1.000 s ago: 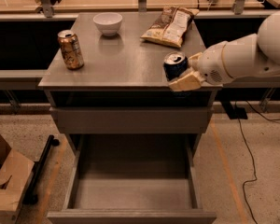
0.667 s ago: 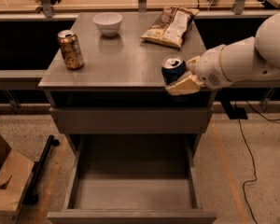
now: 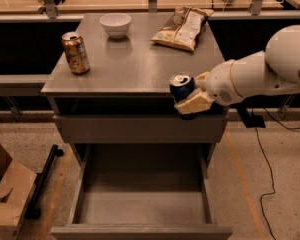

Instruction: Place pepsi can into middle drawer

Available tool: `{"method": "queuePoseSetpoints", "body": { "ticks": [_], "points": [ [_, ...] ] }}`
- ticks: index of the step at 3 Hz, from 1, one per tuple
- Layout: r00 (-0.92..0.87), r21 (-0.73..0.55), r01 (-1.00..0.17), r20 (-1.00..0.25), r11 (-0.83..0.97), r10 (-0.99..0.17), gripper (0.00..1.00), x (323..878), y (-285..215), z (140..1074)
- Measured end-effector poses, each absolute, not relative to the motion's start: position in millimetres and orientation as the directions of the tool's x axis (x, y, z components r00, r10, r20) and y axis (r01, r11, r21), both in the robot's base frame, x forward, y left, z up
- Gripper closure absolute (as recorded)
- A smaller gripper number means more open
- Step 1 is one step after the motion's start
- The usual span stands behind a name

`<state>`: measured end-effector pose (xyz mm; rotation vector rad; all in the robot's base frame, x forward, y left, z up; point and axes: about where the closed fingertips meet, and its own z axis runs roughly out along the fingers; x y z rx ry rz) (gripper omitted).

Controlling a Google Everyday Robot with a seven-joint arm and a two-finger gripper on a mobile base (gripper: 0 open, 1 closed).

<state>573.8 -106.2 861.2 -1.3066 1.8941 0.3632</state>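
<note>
Dark blue pepsi can (image 3: 181,86): upright, clamped between the fingers of the cream tool (image 3: 189,96), at the front right edge of the grey table (image 3: 135,66), above the middle drawer (image 3: 142,204). Drawer: pulled out, floor bare. On the table: gold-brown can (image 3: 75,52) at left, white bowl (image 3: 115,24) and snack bag (image 3: 182,28) at the back.

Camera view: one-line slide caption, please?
Claw holds the pepsi can at the table edge, above the open middle drawer.
</note>
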Motion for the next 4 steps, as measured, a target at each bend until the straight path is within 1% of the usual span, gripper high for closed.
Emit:
{"method": "queuePoseSetpoints", "body": {
  "ticks": [1,2,3,4],
  "points": [
    [-0.199,-0.115,-0.906,-0.734,0.408,-0.649,1.00,542.9,-99.9,810.5],
    [-0.232,-0.042,-0.929,-0.708,0.367,-0.667,1.00,515.8,-92.9,733.5],
    [-0.291,0.037,-0.924,-0.713,0.381,-0.638,1.00,501.1,-87.9,656.0],
    [-0.309,0.052,-0.917,-0.716,0.395,-0.626,1.00,503.4,-87.4,639.7]
  ]
}}
